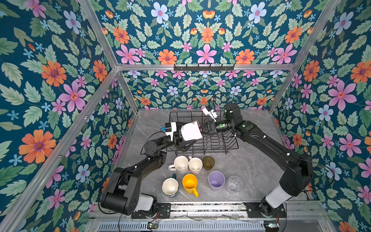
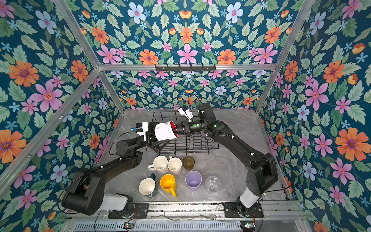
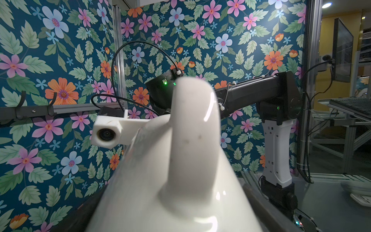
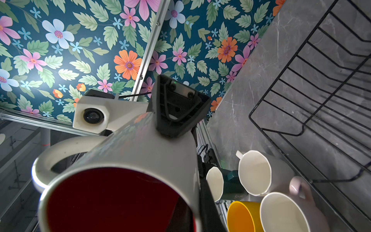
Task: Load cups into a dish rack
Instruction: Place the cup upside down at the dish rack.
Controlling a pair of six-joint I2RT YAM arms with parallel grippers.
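Observation:
A white mug with a red inside (image 1: 190, 131) (image 2: 165, 130) hangs on its side over the left end of the black wire dish rack (image 1: 220, 140) (image 2: 200, 143). My right gripper (image 1: 202, 128) (image 4: 195, 204) is shut on its rim, one finger inside and one outside. The left gripper (image 1: 186, 133) stands open around the mug's base, and the handle (image 3: 190, 130) fills the left wrist view. In front of the rack stand a white mug (image 1: 180, 163), a pale pink mug (image 1: 195, 165), an olive-brown glass (image 1: 208, 162), a dark green mug (image 1: 170, 186), a yellow mug (image 1: 189, 183), a lilac tumbler (image 1: 216, 180) and a clear glass (image 1: 234, 183).
The grey marble table (image 1: 251, 160) is closed in by floral walls on three sides. A black hook rail (image 1: 203, 67) runs along the back wall. Both arm bases sit on the metal rail (image 1: 200, 206) at the front edge.

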